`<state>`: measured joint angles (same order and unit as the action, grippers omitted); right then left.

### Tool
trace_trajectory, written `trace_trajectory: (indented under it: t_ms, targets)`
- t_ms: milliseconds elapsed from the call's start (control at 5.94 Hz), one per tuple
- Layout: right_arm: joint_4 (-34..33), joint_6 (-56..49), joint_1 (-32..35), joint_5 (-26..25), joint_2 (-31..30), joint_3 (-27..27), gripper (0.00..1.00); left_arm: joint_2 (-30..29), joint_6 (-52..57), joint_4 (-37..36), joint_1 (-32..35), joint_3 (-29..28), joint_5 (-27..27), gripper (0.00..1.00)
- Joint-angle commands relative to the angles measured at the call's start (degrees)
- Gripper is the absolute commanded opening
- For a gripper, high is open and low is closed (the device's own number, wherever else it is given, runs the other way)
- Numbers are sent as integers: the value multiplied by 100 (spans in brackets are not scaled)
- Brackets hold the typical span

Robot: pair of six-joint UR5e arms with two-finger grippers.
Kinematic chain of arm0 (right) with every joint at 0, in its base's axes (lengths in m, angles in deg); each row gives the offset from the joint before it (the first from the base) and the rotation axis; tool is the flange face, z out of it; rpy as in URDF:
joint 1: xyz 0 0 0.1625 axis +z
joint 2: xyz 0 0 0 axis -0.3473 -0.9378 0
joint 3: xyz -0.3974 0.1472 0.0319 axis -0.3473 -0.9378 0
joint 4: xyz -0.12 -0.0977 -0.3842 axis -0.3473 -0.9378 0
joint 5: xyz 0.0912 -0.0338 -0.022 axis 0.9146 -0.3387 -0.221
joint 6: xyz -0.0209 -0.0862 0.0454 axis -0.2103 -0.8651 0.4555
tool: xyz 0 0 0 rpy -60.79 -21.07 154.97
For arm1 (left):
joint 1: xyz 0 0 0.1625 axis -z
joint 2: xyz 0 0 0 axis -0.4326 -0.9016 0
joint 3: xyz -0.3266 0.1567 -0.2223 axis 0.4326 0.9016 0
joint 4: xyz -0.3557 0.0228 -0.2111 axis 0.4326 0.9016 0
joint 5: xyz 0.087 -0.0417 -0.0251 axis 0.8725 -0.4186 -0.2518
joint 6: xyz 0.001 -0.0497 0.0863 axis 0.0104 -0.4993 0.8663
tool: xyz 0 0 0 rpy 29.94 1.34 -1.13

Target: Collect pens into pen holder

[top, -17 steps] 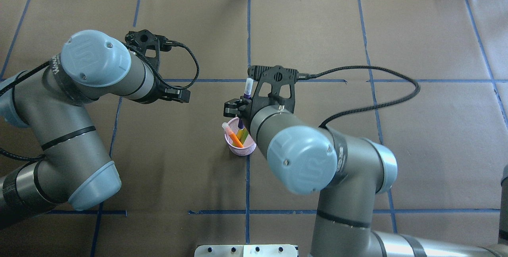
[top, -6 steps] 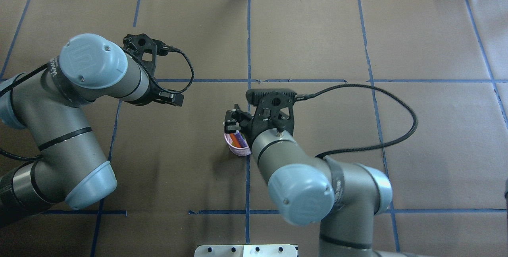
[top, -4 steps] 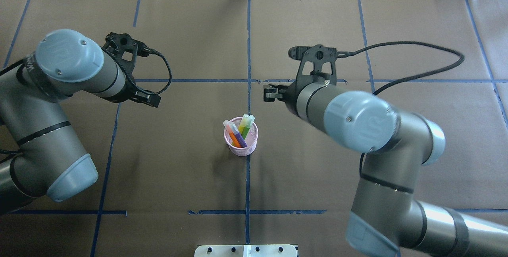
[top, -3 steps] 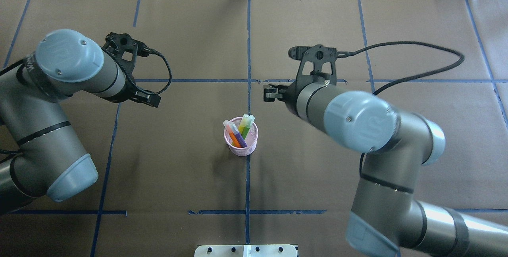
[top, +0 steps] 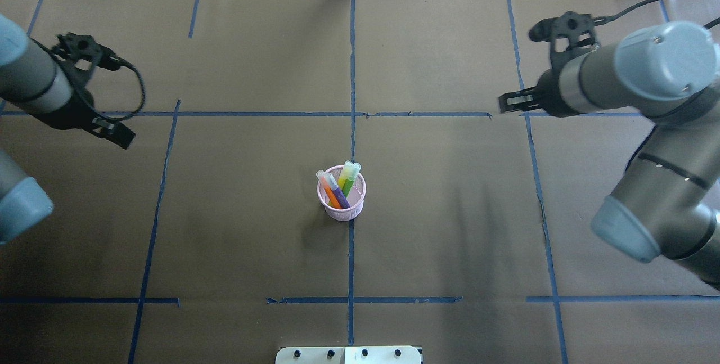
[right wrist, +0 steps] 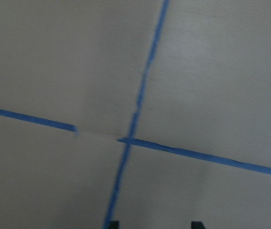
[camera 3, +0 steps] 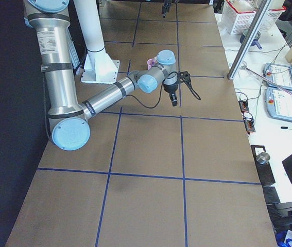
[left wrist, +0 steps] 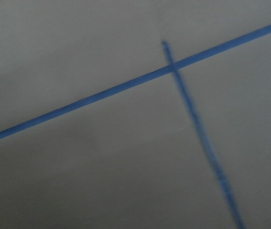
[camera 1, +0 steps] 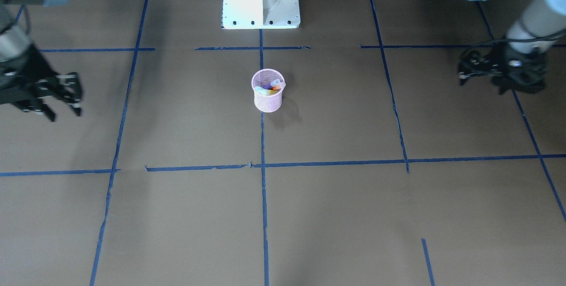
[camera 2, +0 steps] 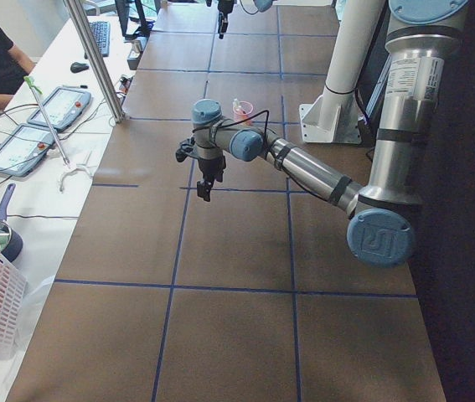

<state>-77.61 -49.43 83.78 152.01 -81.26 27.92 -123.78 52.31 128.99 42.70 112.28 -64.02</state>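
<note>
Purple pen [top: 339,196] is out of my right gripper [top: 508,103] and now stands in the pen holder [top: 344,215], leaning against the orange pen [top: 329,193]. The right gripper's jaws are apart and empty, and it has pulled back from over the pen holder to well right of it. Left gripper [top: 117,133] has swung further out, well left of the pen holder.

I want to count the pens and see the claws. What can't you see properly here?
Pens: their lower ends, overhead view, hidden inside the pen holder.
Pens, front-facing view: too small to count.
Left gripper: overhead view, too dark and small to tell open or shut.
Left wrist view: blurred, only table and tape, gripper out of frame.
</note>
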Motion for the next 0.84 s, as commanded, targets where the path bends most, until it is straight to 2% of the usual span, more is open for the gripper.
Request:
trace_trajectory:
  t_ms: [0, 168, 337, 505, 673]
  targets:
    - [-238, -1961, 1479, 1044, -644, -692, 55, 696, 1101, 35, 1815, -410, -393, 100]
    - [-744, -2945, 2024, 1343, -646, -991, 56, 673, 1915, 35, 1937, -847, -402, 100]
    - [-1132, -3372, 2326, 1303, -646, -1055, 60, 577, 1976, -17, 1938, -808, -385, 100]
    - [-1180, -3672, 2485, 1311, -715, -1213, 64, 541, 1976, -18, 1912, -955, -394, 100]
    - [-1172, -3736, 2530, 1337, -890, -1249, 100, 306, 1933, -296, 1929, -983, -394, 100]
